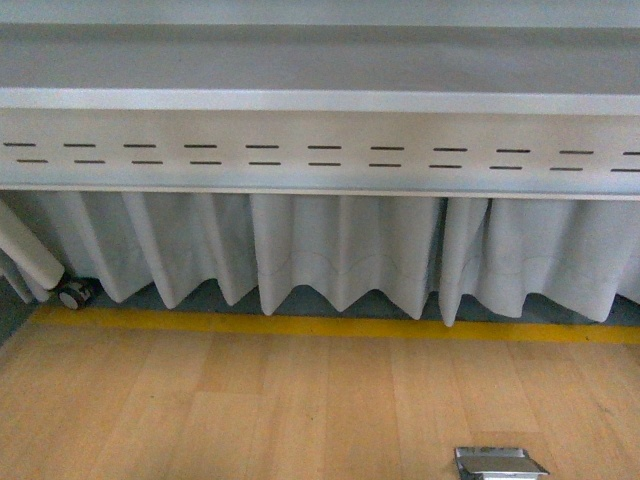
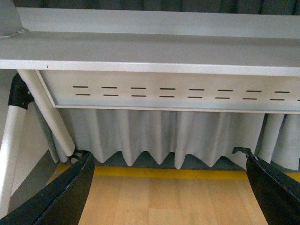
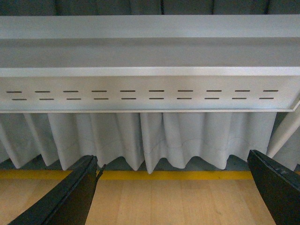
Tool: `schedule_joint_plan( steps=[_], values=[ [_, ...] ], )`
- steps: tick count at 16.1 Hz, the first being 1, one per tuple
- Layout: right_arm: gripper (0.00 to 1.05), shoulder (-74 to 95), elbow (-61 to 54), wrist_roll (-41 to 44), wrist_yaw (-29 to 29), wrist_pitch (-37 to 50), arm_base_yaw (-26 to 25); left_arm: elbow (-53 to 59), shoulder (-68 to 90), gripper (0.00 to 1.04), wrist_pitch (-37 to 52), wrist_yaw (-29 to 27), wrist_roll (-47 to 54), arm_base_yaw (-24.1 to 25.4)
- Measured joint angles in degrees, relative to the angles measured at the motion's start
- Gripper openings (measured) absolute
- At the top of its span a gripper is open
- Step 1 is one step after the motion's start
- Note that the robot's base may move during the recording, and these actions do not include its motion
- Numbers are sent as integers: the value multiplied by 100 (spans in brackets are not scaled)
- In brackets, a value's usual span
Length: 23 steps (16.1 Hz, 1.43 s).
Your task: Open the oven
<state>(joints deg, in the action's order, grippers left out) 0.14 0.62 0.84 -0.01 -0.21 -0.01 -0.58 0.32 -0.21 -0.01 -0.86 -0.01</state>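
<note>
A pleated white curtain point(image 1: 340, 250) hangs under the far grey slotted metal panel point(image 1: 320, 150). A yellow floor stripe point(image 1: 330, 325) runs before it; a silver metal plate point(image 1: 498, 463) lies near right on the light wooden floor point(image 1: 250, 410).

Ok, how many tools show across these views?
2. The left tool is in the left wrist view and the right tool is in the right wrist view, each open. Neither shows in the front view.

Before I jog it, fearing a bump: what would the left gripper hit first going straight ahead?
Probably the white pleated curtain under the table; nothing stands before the left gripper, though depth is unclear.
</note>
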Motion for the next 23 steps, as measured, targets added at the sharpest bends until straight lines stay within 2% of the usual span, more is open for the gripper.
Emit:
schedule_joint_plan(
  steps=[23],
  values=[
    [98,0,0,0,0,0,0,0,0,98,0,0,0,0]
  ],
)
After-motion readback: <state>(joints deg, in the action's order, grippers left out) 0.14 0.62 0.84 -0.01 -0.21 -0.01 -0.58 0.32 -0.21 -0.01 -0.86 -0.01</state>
